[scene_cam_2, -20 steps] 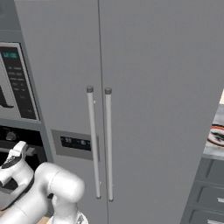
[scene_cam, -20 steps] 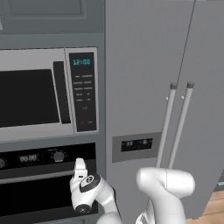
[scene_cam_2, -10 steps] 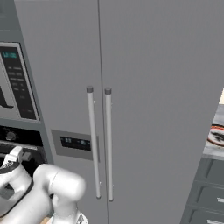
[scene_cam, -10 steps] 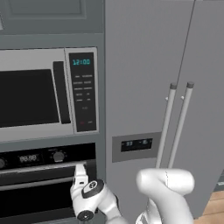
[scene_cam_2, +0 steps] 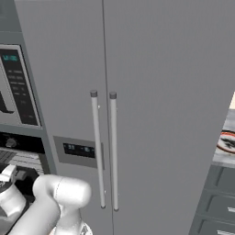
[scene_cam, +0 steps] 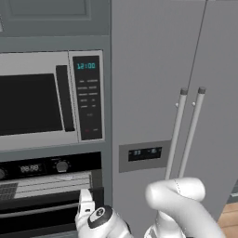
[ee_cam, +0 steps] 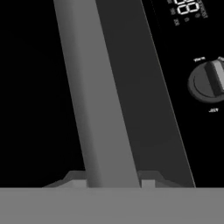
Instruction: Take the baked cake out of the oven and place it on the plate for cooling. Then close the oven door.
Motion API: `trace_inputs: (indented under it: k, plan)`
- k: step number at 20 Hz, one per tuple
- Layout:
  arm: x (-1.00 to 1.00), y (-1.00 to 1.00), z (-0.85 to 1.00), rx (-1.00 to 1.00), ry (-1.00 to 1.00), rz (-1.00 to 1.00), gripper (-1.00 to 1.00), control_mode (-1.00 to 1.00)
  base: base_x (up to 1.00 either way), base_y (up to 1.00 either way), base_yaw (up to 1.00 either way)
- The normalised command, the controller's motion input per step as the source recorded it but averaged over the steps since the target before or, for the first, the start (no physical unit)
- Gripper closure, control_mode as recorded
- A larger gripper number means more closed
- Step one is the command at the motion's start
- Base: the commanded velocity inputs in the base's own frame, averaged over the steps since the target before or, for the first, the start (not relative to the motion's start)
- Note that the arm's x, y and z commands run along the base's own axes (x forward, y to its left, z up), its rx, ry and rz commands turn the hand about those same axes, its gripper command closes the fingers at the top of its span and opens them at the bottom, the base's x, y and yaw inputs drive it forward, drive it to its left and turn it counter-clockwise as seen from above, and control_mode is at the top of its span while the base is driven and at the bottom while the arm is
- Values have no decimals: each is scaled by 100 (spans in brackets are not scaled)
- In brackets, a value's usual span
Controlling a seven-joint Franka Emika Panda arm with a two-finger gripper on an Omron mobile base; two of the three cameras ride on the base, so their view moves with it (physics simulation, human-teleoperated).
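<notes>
A tall grey fridge (scene_cam: 167, 88) fills the centre and right of the left base frame, two vertical bar handles (scene_cam: 185, 130) side by side at its door seam, a small dark panel (scene_cam: 145, 152) low on its left door. At left sits a silver microwave (scene_cam: 51, 100) with a lit clock and keypad, a grey cabinet (scene_cam: 51, 14) above it. Lower right corner shows wood floor (scene_cam: 231, 214). In the right base frame, grey drawers (scene_cam_2: 219, 206) stand at lower right under a counter (scene_cam_2: 222, 158).
</notes>
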Motion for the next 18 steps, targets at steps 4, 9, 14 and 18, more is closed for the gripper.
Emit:
trace_inputs:
  k: [4,9,14,18]
  plan:
    - [-74,31,-17,0,2,0,100,-100,0,0,0]
    - [-78,32,-18,0,4,0,100,-100,0,0,0]
    - [-63,51,-23,0,9,0,-100,-100,0,0,0]
    - [-18,21,-9,0,14,0,-100,-100,0,0,0]
